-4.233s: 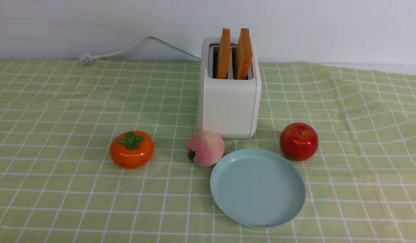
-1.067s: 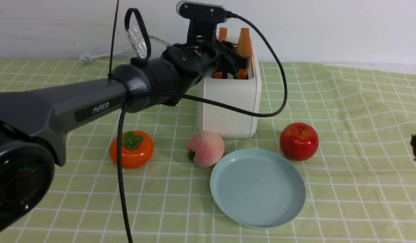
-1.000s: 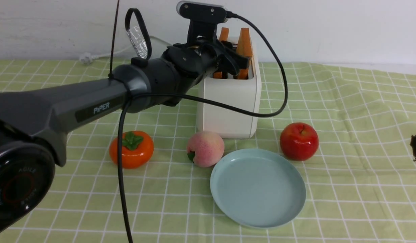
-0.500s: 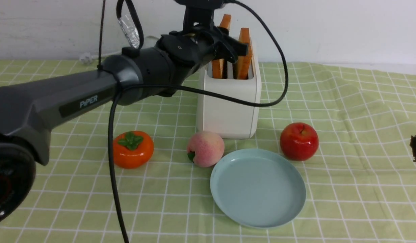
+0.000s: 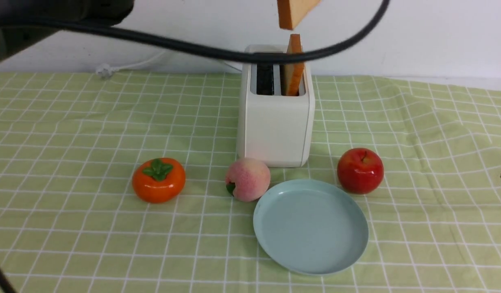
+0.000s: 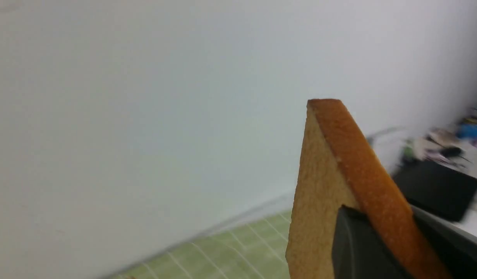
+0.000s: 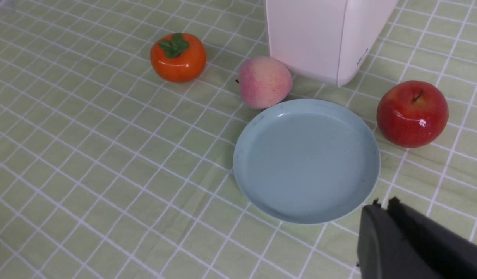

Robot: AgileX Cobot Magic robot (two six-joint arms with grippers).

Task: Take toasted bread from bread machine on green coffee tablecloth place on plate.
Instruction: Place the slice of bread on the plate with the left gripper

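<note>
Toast slices point(image 5: 294, 73), two, one pinched by left fingers point(image 6: 356, 223) above one toaster point(image 5: 275, 126), one inside, right fingers point(image 7: 381, 232) pressed together.

Peach point(image 5: 248, 180) between persimmon point(image 5: 158, 180) and plate point(image 5: 310, 227)

There are two square slices of pale golden toast with orange-brown crusts point(image 5: 294, 69), one boxy cream-white toaster point(image 5: 275, 130), one round pale blue-green plate point(image 5: 310, 228), one glossy orange persimmon point(image 5: 158, 180), one pink peach point(image 5: 248, 179) and one shiny red apple point(image 5: 360, 171).
</note>
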